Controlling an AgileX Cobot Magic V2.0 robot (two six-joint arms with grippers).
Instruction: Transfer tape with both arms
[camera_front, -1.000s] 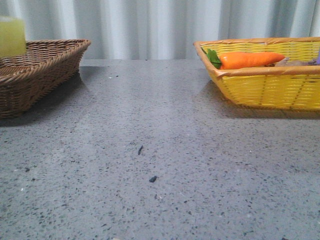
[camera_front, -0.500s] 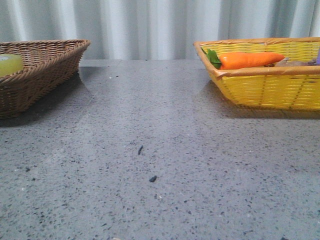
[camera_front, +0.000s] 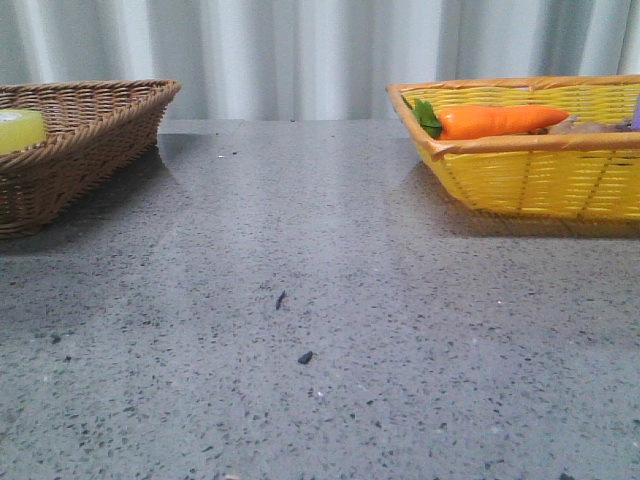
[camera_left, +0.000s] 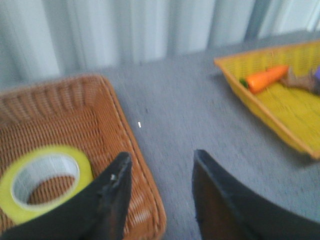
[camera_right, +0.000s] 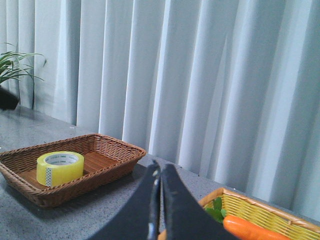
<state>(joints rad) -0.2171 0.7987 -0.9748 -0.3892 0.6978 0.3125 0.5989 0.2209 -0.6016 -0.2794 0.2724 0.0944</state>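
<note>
The yellow tape roll (camera_left: 42, 180) lies flat in the brown wicker basket (camera_left: 95, 107); it also shows in the right wrist view (camera_right: 60, 168) and peeks over the basket rim in the front view (camera_front: 20, 130). My left gripper (camera_left: 161, 161) is open and empty, its dark fingers (camera_left: 117, 180) over the basket's near corner, beside the tape. My right gripper (camera_right: 160, 172) is shut and empty, well away from the tape, near the yellow basket (camera_right: 250, 212). No gripper shows in the front view.
A yellow wicker basket (camera_front: 520, 170) at the right holds an orange carrot (camera_front: 500, 120) and other items. The brown basket (camera_front: 80, 150) stands at the left. Grey speckled table (camera_front: 320, 330) lies between them; a curtain hangs behind.
In the front view the tape has dropped from above the brown basket's rim down into the basket, then stayed put.
</note>
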